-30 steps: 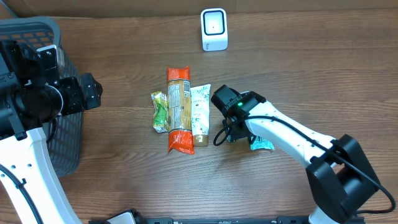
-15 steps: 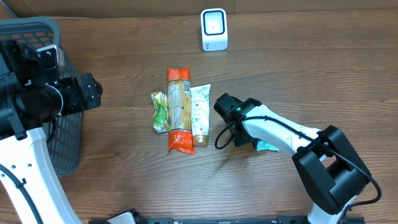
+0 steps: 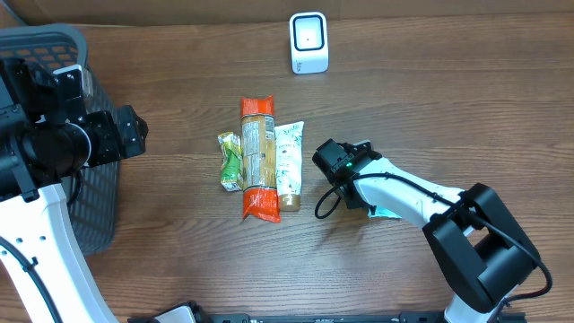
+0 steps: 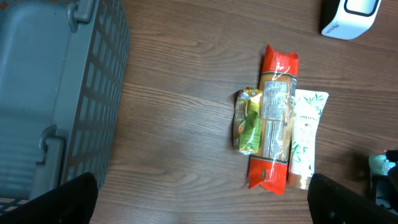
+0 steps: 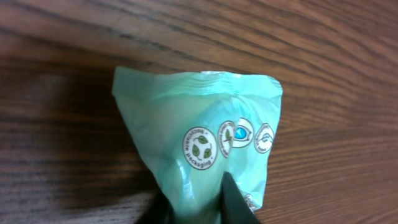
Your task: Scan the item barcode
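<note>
Right gripper point(image 5: 196, 202) fingers pinched tight on the near edge of the mint-green pouch point(image 5: 199, 118). The pouch is on the wooden table point(image 3: 448, 108), below and right of the white scanner point(image 3: 308, 42). Left gripper point(image 4: 202, 196) fingers are spread wide and hold nothing, far left of the scanner, by the grey basket point(image 4: 56, 93). Orange pack point(image 3: 257, 159), white tube point(image 3: 289, 164) and small green packet point(image 3: 231, 161) lie side by side, just below-left of the scanner.

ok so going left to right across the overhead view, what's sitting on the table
grey basket → green packet → orange-ended pack → white tube → teal pouch, pinched in the right pincer. The white scanner at the back is left out, since it overlaps the tube sideways.
</note>
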You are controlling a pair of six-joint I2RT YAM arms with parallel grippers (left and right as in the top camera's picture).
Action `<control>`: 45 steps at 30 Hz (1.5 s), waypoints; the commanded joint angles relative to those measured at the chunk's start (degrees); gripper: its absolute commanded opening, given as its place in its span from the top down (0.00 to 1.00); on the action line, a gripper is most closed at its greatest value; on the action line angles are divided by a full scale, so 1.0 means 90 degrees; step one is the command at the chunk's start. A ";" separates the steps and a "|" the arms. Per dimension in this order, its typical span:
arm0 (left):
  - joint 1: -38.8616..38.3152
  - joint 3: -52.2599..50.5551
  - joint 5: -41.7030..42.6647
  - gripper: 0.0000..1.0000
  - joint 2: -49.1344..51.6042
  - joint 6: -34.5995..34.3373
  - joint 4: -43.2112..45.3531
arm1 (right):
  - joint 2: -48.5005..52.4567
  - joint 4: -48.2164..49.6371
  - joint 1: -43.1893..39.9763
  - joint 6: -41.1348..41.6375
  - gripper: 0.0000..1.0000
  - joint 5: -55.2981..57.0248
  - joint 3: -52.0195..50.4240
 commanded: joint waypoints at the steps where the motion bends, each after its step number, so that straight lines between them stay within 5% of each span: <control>1: 0.0022 0.0041 0.0073 0.01 0.0024 0.0121 -0.0012 | 0.0357 -0.0010 -0.0066 0.0092 0.96 -0.1037 -0.0277; 11: 0.0022 0.0041 0.0073 0.00 0.0024 0.0121 -0.0012 | -0.0163 -0.0549 -0.0151 0.0063 0.96 -0.2858 0.0996; 22: 0.0022 0.0041 0.0073 0.01 0.0024 0.0121 -0.0012 | -0.0559 0.0913 -0.1280 -0.0639 0.96 -0.6832 0.0896; 32: 0.0022 0.0041 0.0073 0.00 0.0024 0.0121 -0.0010 | -0.0537 0.1860 -0.2076 -0.0556 0.96 -0.7298 -0.0272; 35: 0.0022 0.0041 0.0073 0.00 0.0024 0.0121 -0.0012 | -0.0537 0.1819 -0.2268 -0.0529 0.67 -0.6834 -0.0393; 39: 0.0022 0.0041 0.0073 0.00 0.0024 0.0121 -0.0010 | -0.0537 0.1586 -0.2560 -0.0420 0.45 -0.6008 -0.0393; 45: 0.0022 0.0041 0.0073 0.00 0.0024 0.0121 -0.0012 | -0.0537 0.1455 -0.3135 -0.0444 0.41 -0.5008 -0.0362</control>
